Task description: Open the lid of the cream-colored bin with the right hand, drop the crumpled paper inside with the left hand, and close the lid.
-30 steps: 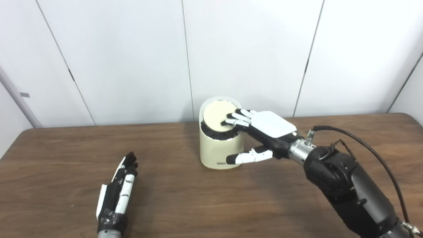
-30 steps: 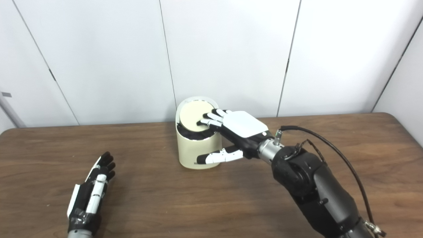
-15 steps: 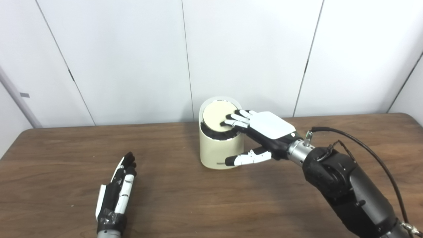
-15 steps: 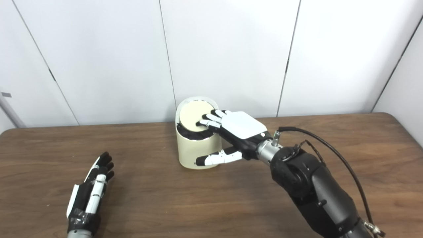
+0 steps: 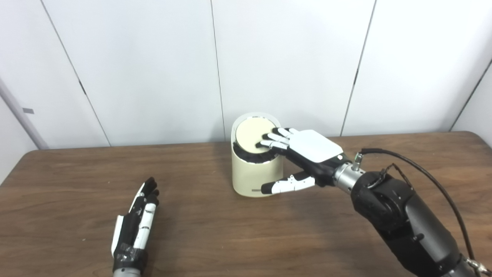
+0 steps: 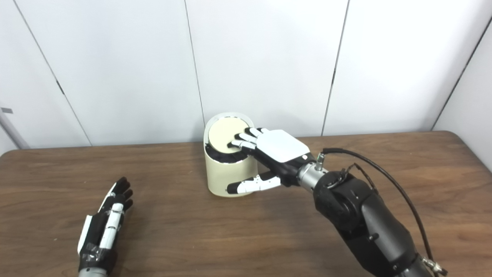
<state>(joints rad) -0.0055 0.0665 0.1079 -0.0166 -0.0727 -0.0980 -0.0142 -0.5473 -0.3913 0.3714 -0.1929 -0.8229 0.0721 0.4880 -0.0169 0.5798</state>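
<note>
The table point(image 5: 69, 181) was dark wood-grain, smooth with a dull sheen; the bin point(image 5: 253, 173) looked like matt cream plastic. The right hand point(image 5: 307, 154) wore a glossy white shell over black; its wrist was bare metal.

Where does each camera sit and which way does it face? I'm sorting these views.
Left eye view: on the head, facing down and forward at the bin; shows left hand and right hand.
Right eye view: beside it, facing likewise; bin appears further left.
Shared: bin, table, both hands, right fingers on the lid.

Brown wooden table point(image 5: 215, 234), cream bin point(image 5: 253, 175) standing, left hand point(image 5: 136, 227) held edge-on
</note>
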